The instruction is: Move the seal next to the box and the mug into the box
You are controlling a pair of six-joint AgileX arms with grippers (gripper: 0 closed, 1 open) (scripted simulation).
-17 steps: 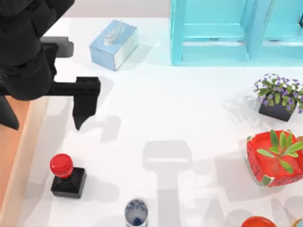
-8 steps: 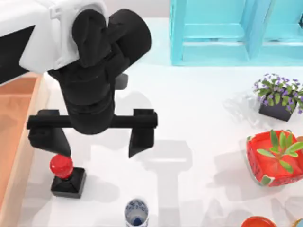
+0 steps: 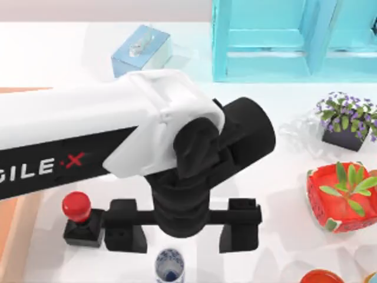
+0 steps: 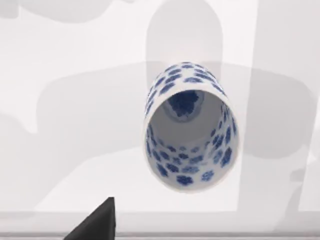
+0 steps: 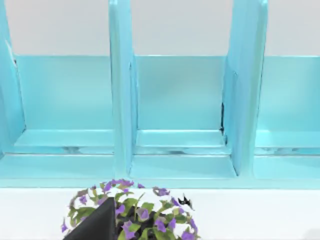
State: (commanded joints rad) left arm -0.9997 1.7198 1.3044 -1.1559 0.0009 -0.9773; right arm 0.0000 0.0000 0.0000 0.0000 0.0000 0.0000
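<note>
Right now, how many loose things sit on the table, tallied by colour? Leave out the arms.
Red: 3, seal, watermelon planter, round red object
Blue and white: 1, mug
Light blue: 1, tissue box
Turquoise: 1, shelf unit
Purple-flowered: 1, potted plant
Wood-coloured: 1, wooden box
Total: at least 8

The table holds one seal (image 3: 78, 218), one mug (image 3: 169, 265), one wooden box (image 3: 12, 212), one tissue box (image 3: 138, 50), one turquoise shelf unit (image 3: 294, 38), one purple-flowered plant (image 3: 346, 121), one watermelon-patterned planter (image 3: 341, 197) and one round red object.
</note>
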